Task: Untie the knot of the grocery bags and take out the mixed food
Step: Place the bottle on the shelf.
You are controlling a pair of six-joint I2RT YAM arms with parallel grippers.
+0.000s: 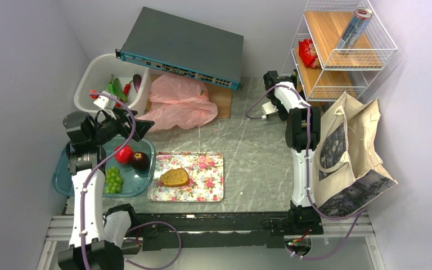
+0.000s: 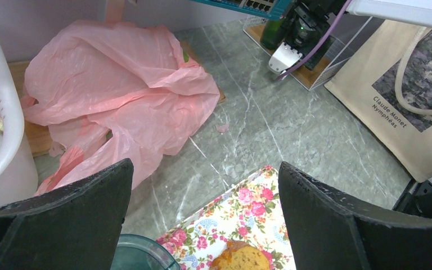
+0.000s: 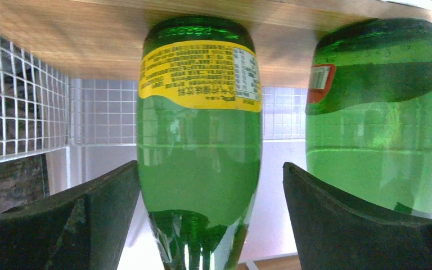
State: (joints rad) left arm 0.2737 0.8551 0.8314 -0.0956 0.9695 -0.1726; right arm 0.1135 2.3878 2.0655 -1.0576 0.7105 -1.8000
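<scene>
The pink plastic bag (image 1: 180,104) (image 2: 124,84) lies slack and crumpled at the back of the table; the knot does not show. The canvas tote (image 1: 351,152) (image 2: 394,107) leans at the right. My left gripper (image 1: 130,125) (image 2: 205,169) hangs open and empty above the back edge of the teal tray, by the pink bag; the floral tray (image 1: 208,180) holds the bread slice (image 1: 174,178) (image 2: 242,259). My right gripper (image 1: 273,79) (image 3: 211,169) is open inside the wire shelf, its fingers either side of a green bottle (image 3: 199,140) with a gap at the right finger. A second green bottle (image 3: 377,112) stands beside it.
A teal tray (image 1: 64,180) holds an apple (image 1: 124,154), a plum (image 1: 140,161) and grapes (image 1: 113,180). A white basket (image 1: 90,84) holds peppers and an eggplant (image 1: 137,82). The wire shelf (image 1: 382,42) carries a can (image 1: 354,28) and a red packet (image 1: 307,53). A network switch (image 1: 183,45) sits behind.
</scene>
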